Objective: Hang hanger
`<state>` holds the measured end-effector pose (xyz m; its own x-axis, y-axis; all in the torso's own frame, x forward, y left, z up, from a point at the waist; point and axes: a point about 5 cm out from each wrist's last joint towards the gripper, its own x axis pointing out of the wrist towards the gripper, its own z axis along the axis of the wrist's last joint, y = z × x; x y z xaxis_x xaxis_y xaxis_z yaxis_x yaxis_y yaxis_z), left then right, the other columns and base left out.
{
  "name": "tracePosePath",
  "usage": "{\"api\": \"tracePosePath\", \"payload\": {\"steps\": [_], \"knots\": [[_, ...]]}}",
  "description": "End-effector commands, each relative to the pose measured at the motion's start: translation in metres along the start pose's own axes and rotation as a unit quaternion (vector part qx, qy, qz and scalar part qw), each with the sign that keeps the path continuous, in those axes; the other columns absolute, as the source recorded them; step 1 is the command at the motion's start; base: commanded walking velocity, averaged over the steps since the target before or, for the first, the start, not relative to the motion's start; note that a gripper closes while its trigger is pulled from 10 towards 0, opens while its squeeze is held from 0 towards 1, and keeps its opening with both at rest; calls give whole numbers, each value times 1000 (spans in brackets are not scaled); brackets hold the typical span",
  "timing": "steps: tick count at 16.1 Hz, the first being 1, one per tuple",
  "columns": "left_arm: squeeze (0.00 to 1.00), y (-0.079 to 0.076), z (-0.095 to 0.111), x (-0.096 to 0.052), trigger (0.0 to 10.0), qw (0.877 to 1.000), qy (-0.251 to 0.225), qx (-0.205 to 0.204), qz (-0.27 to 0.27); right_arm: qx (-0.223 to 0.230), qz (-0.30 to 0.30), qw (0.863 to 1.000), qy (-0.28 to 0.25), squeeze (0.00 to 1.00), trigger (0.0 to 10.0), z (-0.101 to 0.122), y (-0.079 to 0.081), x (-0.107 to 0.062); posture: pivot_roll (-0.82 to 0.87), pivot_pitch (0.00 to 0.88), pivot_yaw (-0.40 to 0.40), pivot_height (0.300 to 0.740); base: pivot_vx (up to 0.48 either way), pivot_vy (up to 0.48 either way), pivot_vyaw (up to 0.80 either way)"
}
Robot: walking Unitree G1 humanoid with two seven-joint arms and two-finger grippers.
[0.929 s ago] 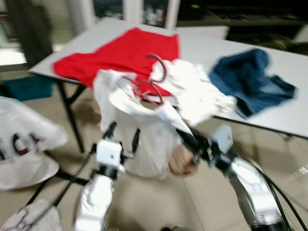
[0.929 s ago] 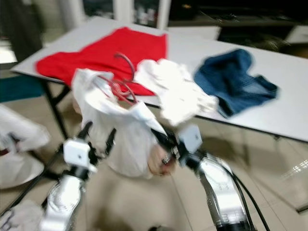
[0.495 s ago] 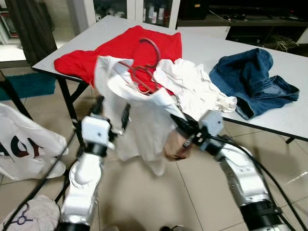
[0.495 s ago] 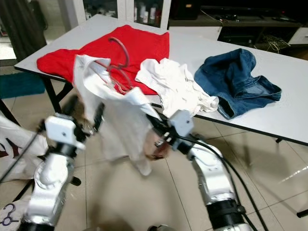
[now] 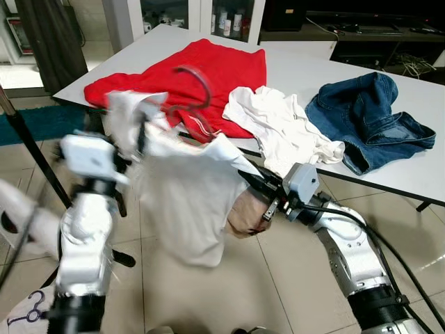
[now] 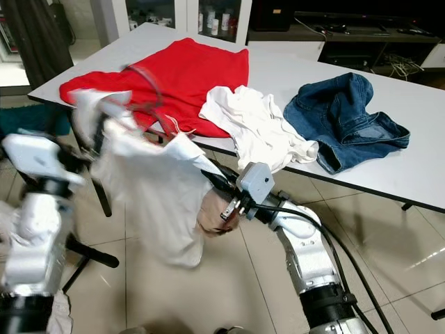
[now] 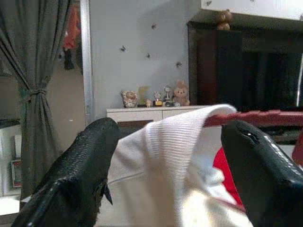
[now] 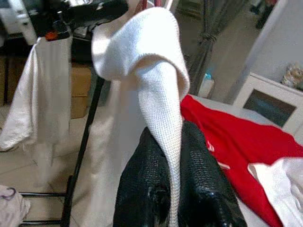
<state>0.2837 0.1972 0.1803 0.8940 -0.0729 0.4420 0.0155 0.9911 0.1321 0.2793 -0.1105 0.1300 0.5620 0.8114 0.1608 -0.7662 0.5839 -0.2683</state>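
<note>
Your right claw [image 8: 173, 198] pinches the white shirt [image 5: 188, 202] on its red hanger [image 5: 191, 104]; your raised left claw [image 7: 170, 156] spreads around the collar.

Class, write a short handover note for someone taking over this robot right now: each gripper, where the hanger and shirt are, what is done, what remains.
Right gripper: shut on the white shirt, pinching a fold of its fabric.
Left gripper: open, fingers either side of the shirt's shoulder and the red hanger; not clamped.
The shirt is on the hanger, held up over the floor in front of the table. A dark rack pole stands at the robot's left.
Done: shirt is on the hanger and off the table.
Left: hook the hanger somewhere, probably that rack, then let go.
</note>
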Motion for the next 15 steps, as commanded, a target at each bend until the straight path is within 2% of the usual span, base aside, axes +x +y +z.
{"api": "tracePosePath", "payload": {"steps": [1, 4, 5, 7, 8, 10, 14, 15], "knots": [[0, -13, -1, 1, 10000, 999, 8, -14, -31, -25, -6, 1000, -18, 0, 10000, 8, -4, 4, 94, 0, -61, 740, 0, 0, 0], [0, -37, -1, -3, 10000, 992, 2, 40, -116, -56, -19, 998, -9, 0, 10000, 5, -5, 6, 85, 0, -57, 740, 0, 0, 0], [0, -43, -2, -6, 10000, 986, 1, 76, -150, -67, -24, 997, -7, 0, 10000, 4, -6, 6, 85, 0, -57, 740, 0, 0, 0], [0, -51, -4, -12, 10000, 956, 1, 178, -234, -86, -27, 996, -8, 0, 10000, 5, -7, 8, 92, 3, -59, 740, 0, 0, 0], [0, -50, -3, -13, 10000, 947, 1, 205, -248, -96, -22, 995, -8, 0, 10000, 5, -7, 9, 100, 4, -58, 740, 0, 0, 0], [0, -45, 1, -10, 10000, 949, -5, 207, -238, -104, -22, 994, -7, 0, 10000, 4, -9, 9, 103, 3, -55, 740, 0, 0, 0], [0, -42, 2, -9, 10000, 947, -8, 222, -233, -111, -44, 993, 2, 0, 10000, 0, -14, 10, 106, 2, -52, 740, 0, 0, 0], [0, -40, 4, -9, 10000, 955, -8, 203, -215, -96, -71, 993, 11, 0, 10000, -3, -19, 10, 106, 1, -49, 740, 0, 0, 0]]}}
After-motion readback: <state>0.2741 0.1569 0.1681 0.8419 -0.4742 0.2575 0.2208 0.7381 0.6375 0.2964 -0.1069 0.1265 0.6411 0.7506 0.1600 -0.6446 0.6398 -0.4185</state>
